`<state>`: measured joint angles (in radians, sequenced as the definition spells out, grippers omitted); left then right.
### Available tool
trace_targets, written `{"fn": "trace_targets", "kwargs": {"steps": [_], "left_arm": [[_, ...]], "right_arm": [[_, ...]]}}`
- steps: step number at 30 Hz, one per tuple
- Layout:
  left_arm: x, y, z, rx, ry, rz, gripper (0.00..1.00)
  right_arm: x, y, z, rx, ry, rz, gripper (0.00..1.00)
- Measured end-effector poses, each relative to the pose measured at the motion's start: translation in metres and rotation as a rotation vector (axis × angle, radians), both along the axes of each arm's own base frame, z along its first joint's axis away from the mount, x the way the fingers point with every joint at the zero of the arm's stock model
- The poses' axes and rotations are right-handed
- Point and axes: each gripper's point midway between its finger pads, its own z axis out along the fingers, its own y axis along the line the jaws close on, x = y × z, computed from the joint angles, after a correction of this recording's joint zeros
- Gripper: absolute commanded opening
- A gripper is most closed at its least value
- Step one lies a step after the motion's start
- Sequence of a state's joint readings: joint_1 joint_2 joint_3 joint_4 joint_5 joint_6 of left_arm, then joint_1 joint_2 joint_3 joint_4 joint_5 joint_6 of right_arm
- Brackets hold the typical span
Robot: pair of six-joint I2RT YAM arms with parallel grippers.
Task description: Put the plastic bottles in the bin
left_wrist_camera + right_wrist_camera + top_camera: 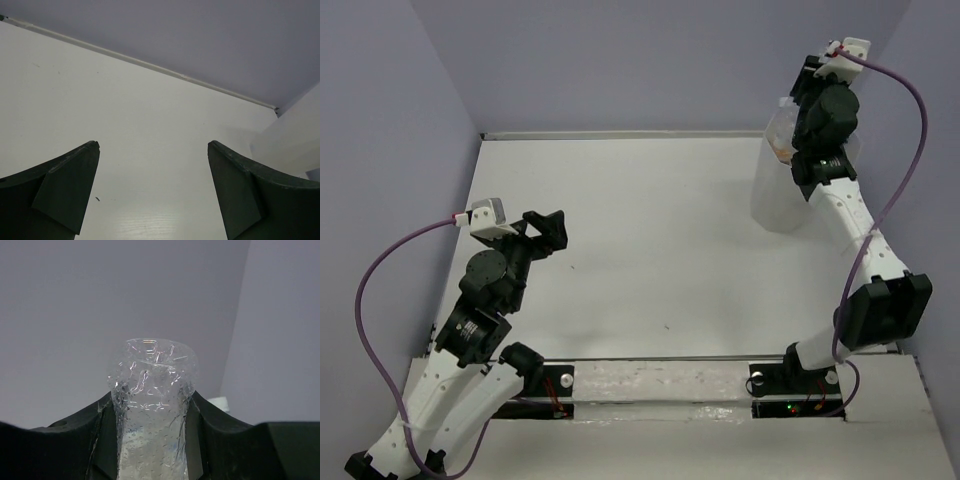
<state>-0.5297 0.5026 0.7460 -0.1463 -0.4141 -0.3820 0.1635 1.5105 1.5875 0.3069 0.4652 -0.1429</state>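
Note:
My right gripper (152, 402) is shut on a clear dimpled plastic bottle (152, 385), whose end sticks out past the fingers toward the purple wall. In the top view the right gripper (817, 75) is raised over the bin (770, 200), a translucent white tub at the table's back right; its fingers and the bottle are hidden behind the wrist. Something orange (782, 150) shows through the bin's wall. My left gripper (545, 222) is open and empty, raised over the table's left side; it shows wide open in the left wrist view (152, 145). Another clear bottle shows in the bin.
A small white cap-like object (220, 402) shows just beyond my right finger. The bin's edge (295, 140) appears at the right of the left wrist view. Purple walls enclose the white table (650, 230) at the back and sides.

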Motion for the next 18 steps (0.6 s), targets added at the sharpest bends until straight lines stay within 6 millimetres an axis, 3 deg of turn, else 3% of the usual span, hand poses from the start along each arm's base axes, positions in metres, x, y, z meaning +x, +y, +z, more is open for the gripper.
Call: {"fn": "trace_targets", "kwargs": {"steps": [3,7,10,15,18], "left_arm": [[0.0,0.0,0.0,0.0,0.0,-0.003,0.99],[0.0,-0.001,0.0,0.0,0.0,-0.004,0.99],[0.0,-0.001,0.0,0.0,0.0,-0.005,0.99],[0.0,-0.001,0.0,0.0,0.0,-0.008,0.99],[0.0,-0.002,0.0,0.0,0.0,-0.01,0.99]], "right_arm": [[0.013,-0.003,-0.055,-0.029,0.099,-0.009,0.15],[0.018,-0.005,-0.103,-0.049,0.163,0.002,0.15],[0.016,-0.005,-0.115,-0.059,0.147,0.024,0.17],[0.001,-0.004,-0.116,-0.064,0.098,0.049,0.21],[-0.003,-0.002,-0.119,-0.057,0.083,0.059,0.34]]}}
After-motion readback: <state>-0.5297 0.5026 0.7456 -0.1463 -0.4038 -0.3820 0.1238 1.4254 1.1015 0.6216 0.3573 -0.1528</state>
